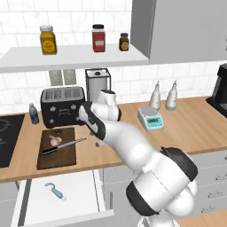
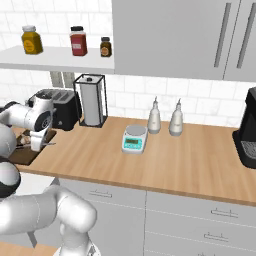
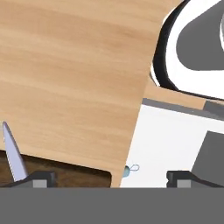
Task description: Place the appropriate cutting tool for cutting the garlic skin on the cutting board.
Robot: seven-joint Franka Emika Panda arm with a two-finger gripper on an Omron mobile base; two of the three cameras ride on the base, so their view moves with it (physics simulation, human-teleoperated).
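**Knife on board, jaws spread**

Fingertips (image 3: 43,178) are seen wide apart at the bottom of the hand view, nothing between them. Left of centre in the left base view, the knife (image 1: 63,146) lies diagonally on the cutting board (image 1: 56,159), beside the garlic (image 1: 54,140). Lower left, a blue peeler (image 1: 55,190) rests in the open drawer (image 1: 84,195).

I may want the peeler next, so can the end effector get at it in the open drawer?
Probably yes: the peeler lies alone in the open drawer with nothing over it, and the end effector hangs open just above, near the board.
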